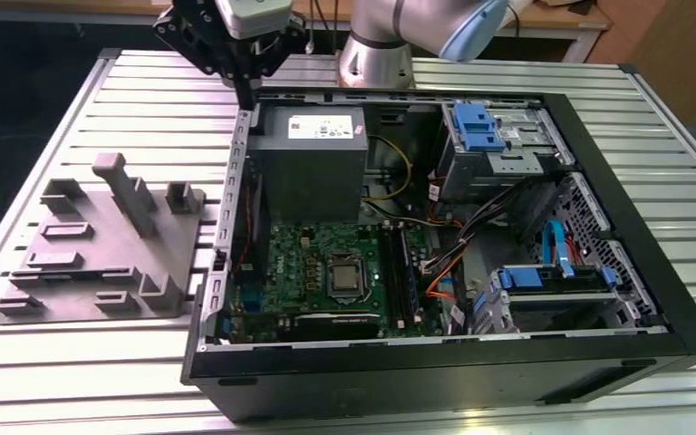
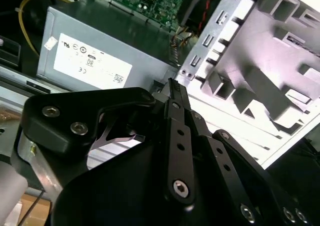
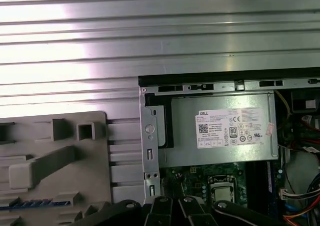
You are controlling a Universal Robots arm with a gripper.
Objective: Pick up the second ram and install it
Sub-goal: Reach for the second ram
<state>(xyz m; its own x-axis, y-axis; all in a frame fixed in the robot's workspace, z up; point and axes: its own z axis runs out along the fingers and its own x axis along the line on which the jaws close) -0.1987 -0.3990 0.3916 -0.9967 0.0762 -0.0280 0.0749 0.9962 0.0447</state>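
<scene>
My gripper (image 1: 249,98) hangs over the far wall of the open computer case (image 1: 638,272), on the exterior view's left, above the power supply (image 1: 312,149). Its fingers (image 2: 176,93) lie together with nothing between them. A thin blue strip, seemingly the second ram (image 3: 36,203) seen edge-on, sits in a slot of the grey fixture (image 3: 60,156), well away from the gripper. The green motherboard (image 1: 318,267) lies in the case, with dark memory slots (image 1: 409,272) along its side on the exterior view's right.
The grey fixture (image 1: 106,245) with upright posts stands on the slatted metal table (image 1: 106,362) beside the case. Inside the case are drive cages with blue clips (image 1: 481,127), loose orange and black cables (image 1: 445,263) and a yellow wire (image 2: 25,20).
</scene>
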